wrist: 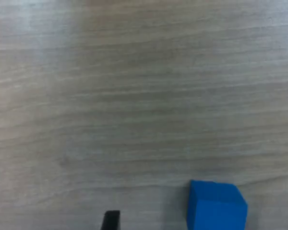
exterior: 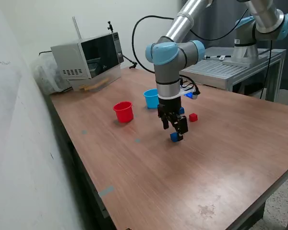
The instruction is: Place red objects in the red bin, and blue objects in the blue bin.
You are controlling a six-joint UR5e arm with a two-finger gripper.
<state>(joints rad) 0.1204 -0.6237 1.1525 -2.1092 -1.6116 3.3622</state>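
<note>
My gripper [exterior: 175, 132] hangs low over the table, jaws open. A tiny dark blue cube [exterior: 174, 137] lies on the wood between its fingers. In the wrist view the cube [wrist: 216, 207] sits between the two dark fingertips [wrist: 111, 220], nearer one side and touching neither, and the gripper [wrist: 202, 222] is open around it. A tiny red cube [exterior: 193, 117] lies just beyond, toward the exterior view's right. A second blue cube [exterior: 181, 110] shows partly behind the gripper. The red cup [exterior: 123, 111] and the light-blue cup [exterior: 151, 98] stand upright further back. The other red cube is out of view.
A microwave [exterior: 89, 60] stands at the table's far corner on the exterior view's left. A second arm on a metal stand [exterior: 240, 52] is behind the table [exterior: 149, 182]. The table edge runs along the front and left.
</note>
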